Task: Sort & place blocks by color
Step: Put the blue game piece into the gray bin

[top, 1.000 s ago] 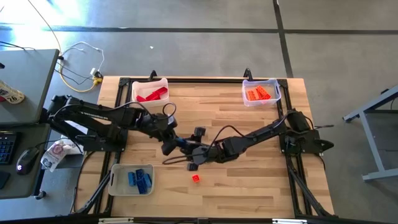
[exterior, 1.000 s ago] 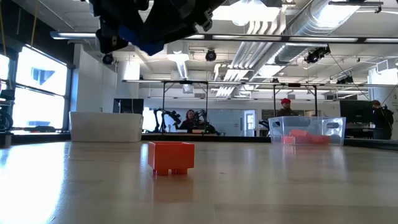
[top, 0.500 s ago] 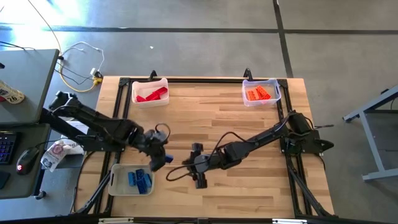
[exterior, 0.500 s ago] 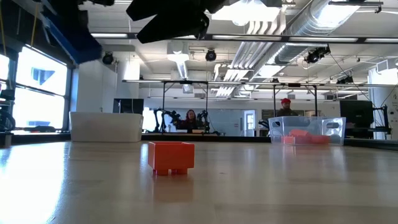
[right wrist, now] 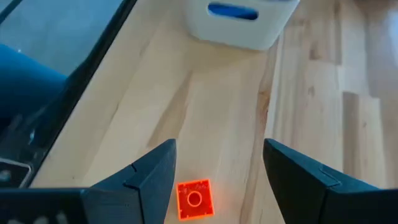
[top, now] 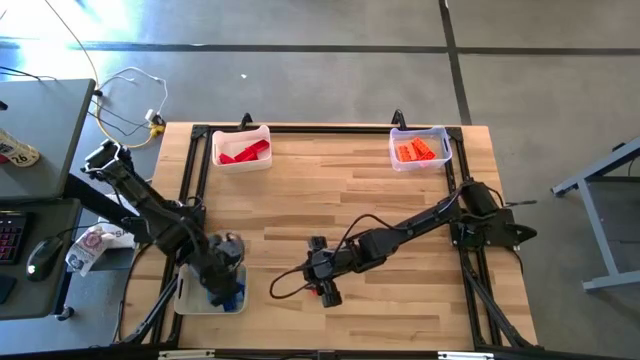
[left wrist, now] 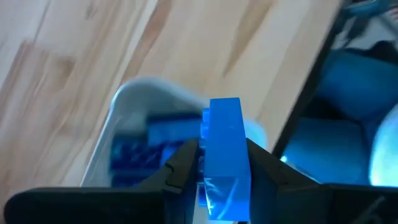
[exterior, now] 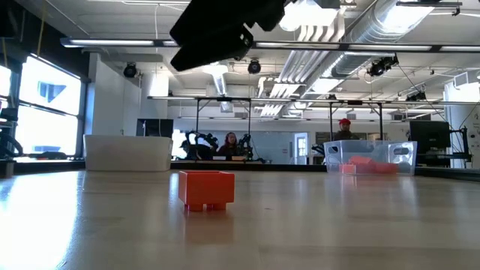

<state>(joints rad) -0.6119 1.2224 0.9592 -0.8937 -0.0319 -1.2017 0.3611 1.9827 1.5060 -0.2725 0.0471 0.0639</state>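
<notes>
My left gripper (top: pixel 224 283) hangs over the whitish near-left tray (top: pixel 187 290) and is shut on a blue block (left wrist: pixel 225 137). Several more blue blocks (left wrist: pixel 163 134) lie in that tray. My right gripper (top: pixel 322 282) is open above a small orange-red block (right wrist: pixel 194 199), which rests flat on the wood (exterior: pixel 206 189) near the table's near edge. Its two fingers (right wrist: pixel 149 171) stand on either side of the block without touching it. In the low view that gripper (exterior: pixel 221 30) shows dark, well above the block. My left gripper pinches the blue block by its two long sides (left wrist: pixel 214 158), one finger (left wrist: pixel 180 168) on each side. The fingers point down from above and run along the block, whose free end sticks out past their tips. The block is lifted clear, over the tray's inside.
A tray of red blocks (top: pixel 242 150) sits at the far left corner and a clear tray of orange blocks (top: pixel 420 148) at the far right. Bare wood lies between them. Black frame rails (top: pixel 300 128) edge the table. People move in the room beyond.
My left gripper has swung from the table's middle toward the near-left corner, carrying the blue block, and now hangs over the blue tray. My right gripper has moved toward the near edge and stands over the orange-red block, which has stayed put.
</notes>
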